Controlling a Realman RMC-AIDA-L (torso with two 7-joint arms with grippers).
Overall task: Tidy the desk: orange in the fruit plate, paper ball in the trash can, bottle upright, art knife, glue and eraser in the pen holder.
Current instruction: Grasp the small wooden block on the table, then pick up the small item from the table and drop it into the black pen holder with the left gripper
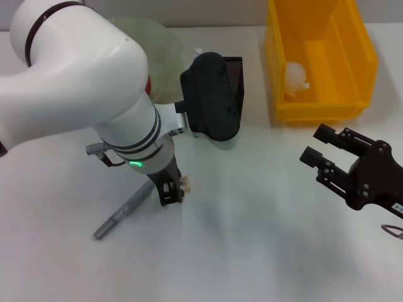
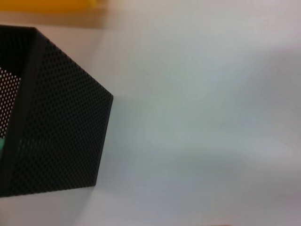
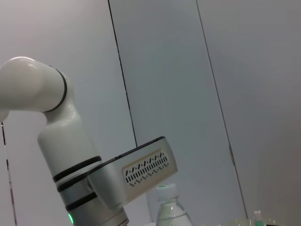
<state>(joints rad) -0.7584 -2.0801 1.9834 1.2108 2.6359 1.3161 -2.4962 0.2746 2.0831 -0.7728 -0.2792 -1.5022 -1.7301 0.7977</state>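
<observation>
My left gripper (image 1: 170,190) is down at the table, right against a small cream eraser (image 1: 186,184). A grey art knife (image 1: 123,211) lies flat just left of it. A grey cable plug sticks out from the left arm's wrist. The black mesh pen holder (image 1: 234,68) stands behind the left wrist and fills one side of the left wrist view (image 2: 56,132). A paper ball (image 1: 295,78) lies in the yellow bin (image 1: 352,63). A clear bottle (image 3: 169,209) stands upright in the right wrist view. My right gripper (image 1: 318,146) hovers open and empty at the right.
A pale green fruit plate (image 1: 160,38) sits at the back, mostly hidden by the left arm, with a bit of red-orange (image 1: 148,82) at the arm's edge. White tabletop (image 1: 264,239) lies bare between the two grippers.
</observation>
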